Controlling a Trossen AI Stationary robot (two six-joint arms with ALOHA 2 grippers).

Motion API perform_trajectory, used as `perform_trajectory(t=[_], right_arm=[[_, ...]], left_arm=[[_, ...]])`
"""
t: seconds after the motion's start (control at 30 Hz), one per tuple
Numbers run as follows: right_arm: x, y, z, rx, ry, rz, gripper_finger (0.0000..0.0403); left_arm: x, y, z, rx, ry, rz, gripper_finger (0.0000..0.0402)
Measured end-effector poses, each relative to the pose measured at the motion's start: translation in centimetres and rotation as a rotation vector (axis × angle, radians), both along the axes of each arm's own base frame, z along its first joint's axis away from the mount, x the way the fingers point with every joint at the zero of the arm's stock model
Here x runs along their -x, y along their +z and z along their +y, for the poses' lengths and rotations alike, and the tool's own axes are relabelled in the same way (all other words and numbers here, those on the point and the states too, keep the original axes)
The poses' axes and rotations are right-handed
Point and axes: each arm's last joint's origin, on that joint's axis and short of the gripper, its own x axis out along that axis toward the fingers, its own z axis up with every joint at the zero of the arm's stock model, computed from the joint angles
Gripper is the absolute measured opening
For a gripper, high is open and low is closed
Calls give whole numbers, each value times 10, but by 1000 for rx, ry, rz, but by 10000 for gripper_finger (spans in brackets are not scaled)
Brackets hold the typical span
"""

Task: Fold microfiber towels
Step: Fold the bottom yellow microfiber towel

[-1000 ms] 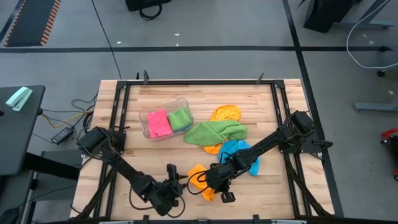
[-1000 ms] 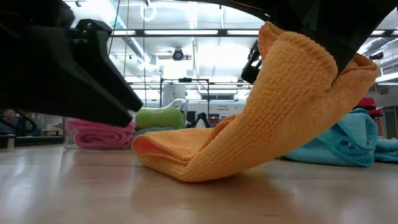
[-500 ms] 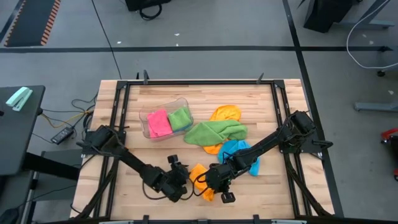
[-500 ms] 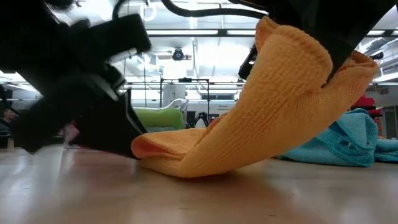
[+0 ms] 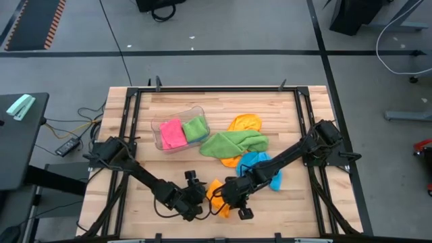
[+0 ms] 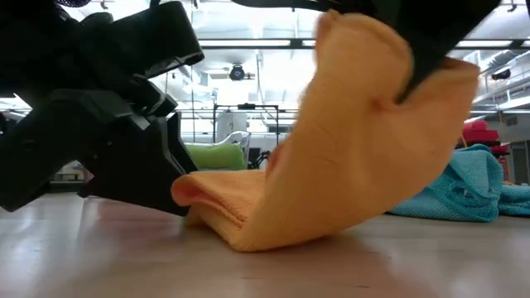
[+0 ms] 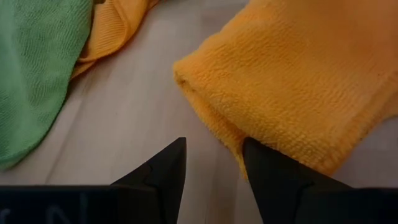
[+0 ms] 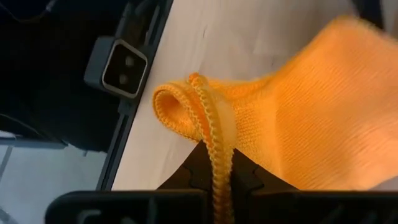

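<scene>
High view: right gripper [image 5: 227,198] pinches orange towel [image 5: 217,196] near worktop's front edge; left gripper [image 5: 198,200], fingers parted, alongside.

We see an orange towel [image 6: 331,157] lifted by one hemmed edge, its folded end on the table, with green [image 5: 233,143], blue [image 5: 260,165] and another orange [image 5: 244,123] heaped behind, and pink [image 5: 172,133] and green [image 5: 196,127] folded together.
</scene>
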Motion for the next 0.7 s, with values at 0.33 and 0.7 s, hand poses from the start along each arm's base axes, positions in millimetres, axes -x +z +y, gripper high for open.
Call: perform_trajectory(t=[0.33,0.7], right_arm=[[-8,-3,-4,59,-4,-89,23],[-23,-16,-18,76,-1,-142,23]], left_arm=[[0,0,0,-6,1,-2,172],[1,0,0,-13,0,-5,172]])
